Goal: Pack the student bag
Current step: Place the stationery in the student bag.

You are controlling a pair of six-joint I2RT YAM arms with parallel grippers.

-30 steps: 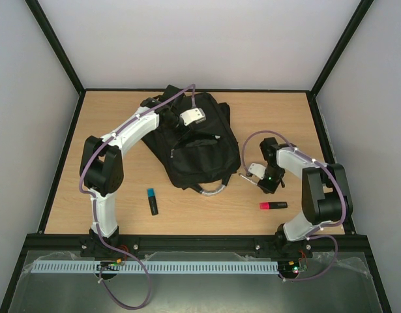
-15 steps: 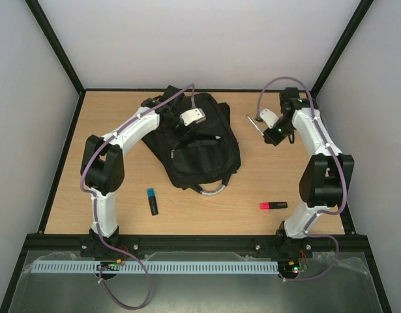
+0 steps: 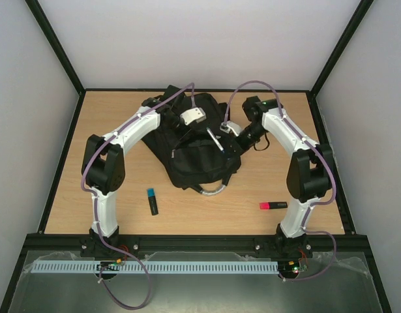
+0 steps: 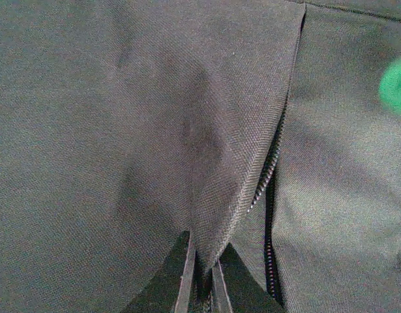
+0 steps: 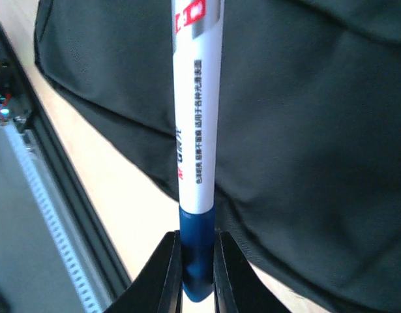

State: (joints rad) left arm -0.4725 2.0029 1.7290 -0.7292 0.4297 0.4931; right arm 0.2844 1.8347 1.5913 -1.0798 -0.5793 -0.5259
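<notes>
**Right gripper point(image 5: 197, 261) swung over the large black fabric backpack point(image 3: 200, 163)**

Its jaws clamped a white plastic pen with a blue end point(image 5: 197, 130). Mid-table, the left gripper point(image 4: 201, 277) pinched the backpack's zipper flap point(image 4: 239, 163); limp cloth would sag, so that edge seemed the best hold.

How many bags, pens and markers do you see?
bag: 1
pen: 1
markers: 2, the blue marker and the red marker
Total: 4

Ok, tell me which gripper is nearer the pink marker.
Right. The right gripper holds a pen over the student bag beyond the pink marker; the left gripper pinches fabric farther left.
</notes>
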